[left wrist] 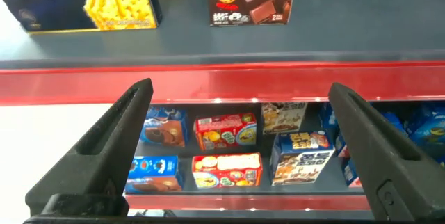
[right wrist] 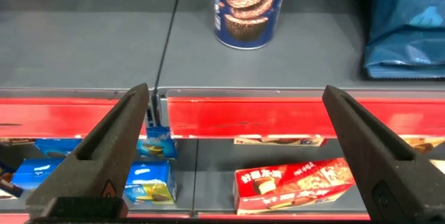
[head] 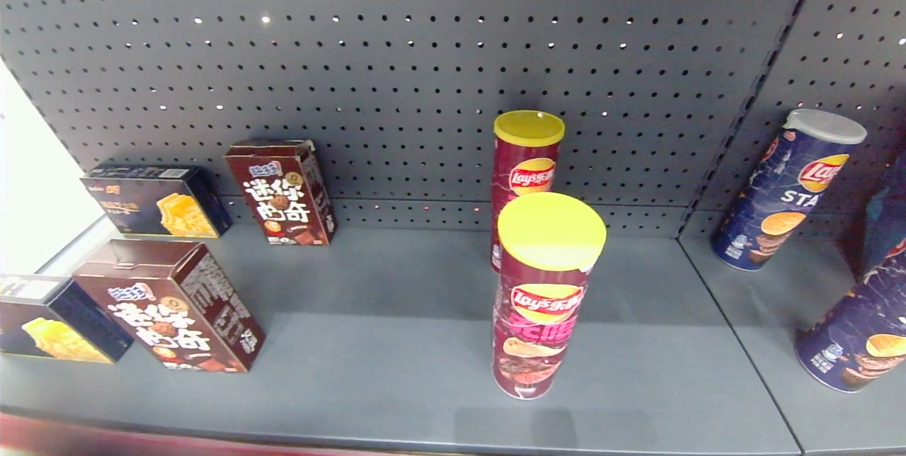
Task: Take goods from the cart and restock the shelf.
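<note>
The grey shelf (head: 396, 343) with its perforated back panel (head: 396, 52) takes up the head view. Much of its deck is bare between the stock, which suggests restocking has some way to go.

The tallest goods are the chip cans. A red chip can (head: 541, 314) with a yellow lid stands upright near the front edge, and a second red can (head: 525, 166) stands just behind it. In the next bay to the right are a blue chip can (head: 786, 194) and another blue can (head: 860, 335). To the left are two chocolate cookie boxes (head: 283, 194) (head: 177, 318) and two dark cracker boxes (head: 159, 201) (head: 53, 328), each pair set one behind the other.

Both arms are below the deck, facing the red price rail (left wrist: 222, 85). The left gripper (left wrist: 240, 87) has its fingers spread wide with nothing between them; small snack boxes (left wrist: 226, 130) sit on the tier beneath. The right gripper (right wrist: 234, 90) is likewise spread and empty, below a blue can's base.

The cans are probably light, stiff card tubes – glossy, round and tall, so likely to slip or topple. A firm hold across the mid-body, clear of the lid, looks safest. The boxes look light and crushable – best gripped across the narrow faces.
</note>
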